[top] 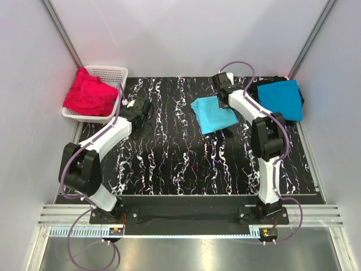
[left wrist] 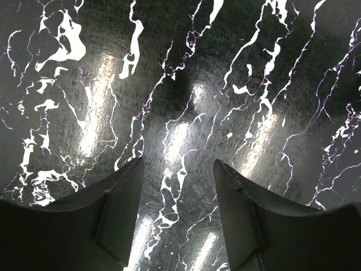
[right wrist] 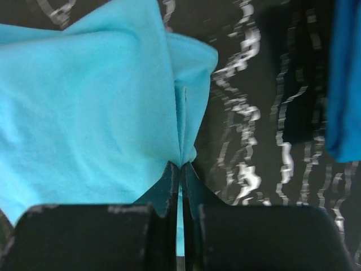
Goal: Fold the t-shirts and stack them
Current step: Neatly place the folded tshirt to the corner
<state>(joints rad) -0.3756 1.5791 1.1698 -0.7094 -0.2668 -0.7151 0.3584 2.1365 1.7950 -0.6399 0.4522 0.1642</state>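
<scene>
A folded light turquoise t-shirt (top: 213, 114) lies on the black marbled table, right of centre. My right gripper (top: 224, 103) is shut on its edge; in the right wrist view the fabric (right wrist: 96, 113) is pinched between the closed fingertips (right wrist: 181, 168). A deeper blue t-shirt (top: 280, 99) lies folded at the far right on top of a black t-shirt (top: 301, 96), of which only an edge shows. Red t-shirts (top: 87, 95) are heaped in the basket. My left gripper (top: 140, 114) is open and empty over bare table (left wrist: 180, 113), its fingers (left wrist: 121, 209) apart.
A white lattice basket (top: 114, 73) stands at the far left corner, partly off the mat. Grey walls and metal posts close in the back and sides. The table's front edge runs along the arms' bases.
</scene>
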